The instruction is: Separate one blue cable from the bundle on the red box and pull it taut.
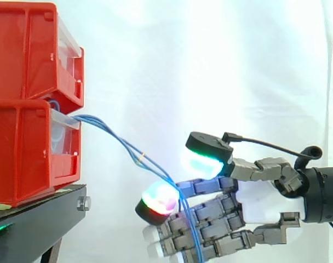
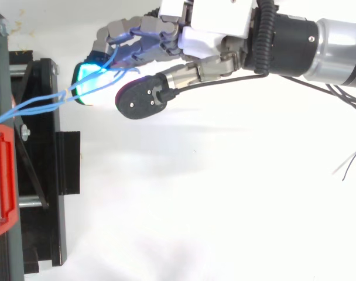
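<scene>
1. At the left of the side view, the upper red bin (image 1: 24, 49) sits on the lower red bin (image 1: 24, 153). Both stand on a black stand (image 1: 40, 219) before a white curtain (image 1: 210, 66).
2. The blue cables (image 1: 131, 148) come out of the front opening of the lower red bin as a bundle of several strands. They run right and downward in a gentle curve, not a straight line, to the hand (image 1: 265, 203).
3. A small pale tie (image 1: 142, 157) wraps the strands partway along the span. I cannot tell whether any one strand is separated from the rest.
4. The hand reaches in from the right, below the level of the bin's opening and well clear of the stand.
5. Its fingers (image 1: 210, 219) are curled, and the blue cables pass in among them beside a pad glowing red and magenta (image 1: 158, 200). From there the strands hang down across the curled fingers, but the fingers are not closed round the bundle.
6. The thumb, its pad glowing green and cyan (image 1: 202, 161), stands above the cables and apart from the other fingers.
7. From above, the hand (image 2: 216, 26) comes in from the upper right. The cables (image 2: 65, 93) lead from the left edge over the stand to the fingers (image 2: 137, 32), where they loop round a cyan-lit pad (image 2: 93, 76).
</scene>
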Controlling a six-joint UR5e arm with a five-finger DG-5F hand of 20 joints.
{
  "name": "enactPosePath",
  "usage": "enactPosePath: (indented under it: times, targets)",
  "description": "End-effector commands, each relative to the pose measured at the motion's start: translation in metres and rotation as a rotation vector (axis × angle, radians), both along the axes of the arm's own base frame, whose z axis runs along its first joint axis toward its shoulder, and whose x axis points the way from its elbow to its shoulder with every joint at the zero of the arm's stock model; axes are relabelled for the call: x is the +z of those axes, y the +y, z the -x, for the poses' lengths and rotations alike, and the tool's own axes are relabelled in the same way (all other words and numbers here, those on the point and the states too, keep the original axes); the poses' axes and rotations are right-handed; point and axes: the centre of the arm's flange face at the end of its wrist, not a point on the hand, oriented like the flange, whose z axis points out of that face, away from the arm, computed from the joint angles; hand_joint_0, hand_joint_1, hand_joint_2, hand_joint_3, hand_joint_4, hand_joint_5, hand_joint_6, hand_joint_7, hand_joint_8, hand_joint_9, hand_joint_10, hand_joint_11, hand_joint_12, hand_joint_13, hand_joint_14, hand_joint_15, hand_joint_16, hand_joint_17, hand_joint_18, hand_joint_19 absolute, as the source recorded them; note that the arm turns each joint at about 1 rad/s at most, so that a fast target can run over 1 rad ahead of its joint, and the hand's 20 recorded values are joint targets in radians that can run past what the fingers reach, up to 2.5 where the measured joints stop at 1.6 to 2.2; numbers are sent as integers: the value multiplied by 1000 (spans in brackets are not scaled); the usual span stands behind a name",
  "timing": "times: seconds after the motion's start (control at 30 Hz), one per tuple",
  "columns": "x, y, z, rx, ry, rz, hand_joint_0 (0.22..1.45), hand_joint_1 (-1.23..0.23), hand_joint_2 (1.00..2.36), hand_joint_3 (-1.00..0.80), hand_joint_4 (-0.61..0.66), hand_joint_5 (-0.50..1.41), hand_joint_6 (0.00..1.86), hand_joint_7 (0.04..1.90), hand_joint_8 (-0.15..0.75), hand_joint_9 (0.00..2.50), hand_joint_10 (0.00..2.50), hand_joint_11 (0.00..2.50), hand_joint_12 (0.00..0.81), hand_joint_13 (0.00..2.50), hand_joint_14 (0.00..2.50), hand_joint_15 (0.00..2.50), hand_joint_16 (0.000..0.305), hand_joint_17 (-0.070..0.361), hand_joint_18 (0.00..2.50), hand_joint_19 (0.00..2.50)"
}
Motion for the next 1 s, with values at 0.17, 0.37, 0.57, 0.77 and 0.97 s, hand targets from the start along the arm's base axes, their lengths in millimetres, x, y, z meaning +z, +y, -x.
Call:
enactPosePath:
  times: [0.17,0.37,0.57,0.77,0.97]
  targets:
    - [20,-2,-13,16,-89,-19,559,-629,1004,-456,222,-113,503,1172,226,487,7,183,298,346,9,207,52,118,273,219]
    - [32,-3,-18,14,-87,-16,569,-633,1005,-442,214,-103,502,1254,227,490,8,198,295,348,9,209,52,117,274,223]
    - [42,-2,-22,14,-88,-15,584,-642,1008,-402,199,-105,578,1269,225,502,8,203,294,360,9,208,51,115,286,227]
    - [58,1,-24,18,-43,-16,586,-642,1011,-358,212,-136,724,1037,230,502,9,219,295,363,9,211,51,115,288,231]
    - [62,0,-24,15,-21,-13,576,-643,1016,-287,201,-167,834,928,229,491,12,245,297,363,10,224,51,116,291,239]
